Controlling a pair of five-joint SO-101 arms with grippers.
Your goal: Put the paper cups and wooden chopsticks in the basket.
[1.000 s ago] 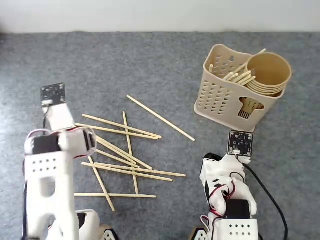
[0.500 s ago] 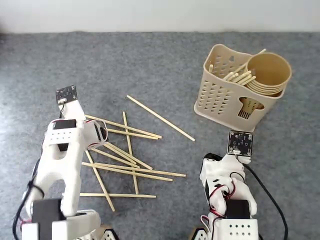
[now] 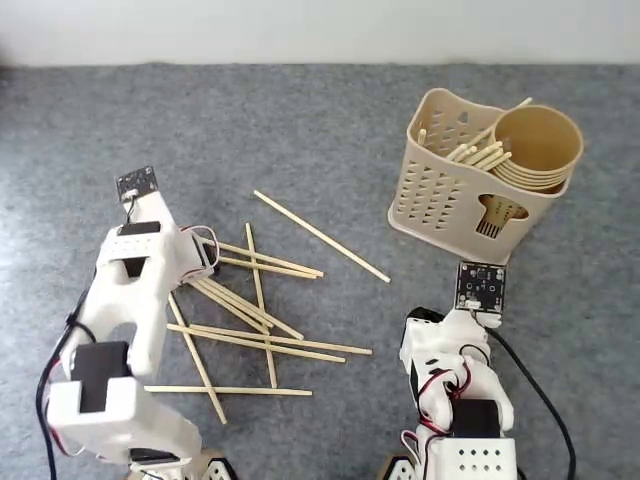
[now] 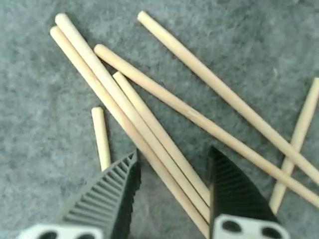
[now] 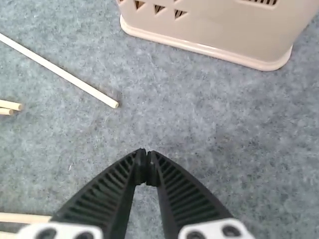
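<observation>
Left pincer [image 4: 174,152] spread wide, low over the surface [image 4: 35,89], with paired chopsticks [image 4: 107,92] between its jaws; likely lined up to pinch them. Right pincer [image 5: 146,154] closed, empty. Basket [image 5: 209,25] just ahead, cups [image 3: 540,150] nested inside.

One basket [image 3: 430,190], roughly ten loose chopsticks [image 3: 320,235]

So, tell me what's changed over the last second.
The left arm swung in from the table's left side over the loose chopsticks. The left gripper now hangs open astride a few of them, gripping nothing. The right gripper, shut, did not move, nor did the basket and its cups.
</observation>
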